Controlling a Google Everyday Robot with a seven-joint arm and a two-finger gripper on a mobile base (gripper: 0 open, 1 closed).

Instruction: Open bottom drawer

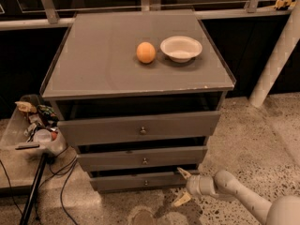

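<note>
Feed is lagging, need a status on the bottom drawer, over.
Claw open, low by right end of bottom drawer. Knob untouched, claw off to its right. Nothing in between.

The gripper, low and right of centre in the camera view, has two slim, cream-yellow fingers, its jaws spread apart. Behind the jaws comes a short pale-grey cylinder, then a rounded joint and a smooth, whitish tubular arm that widens farther back.
</note>
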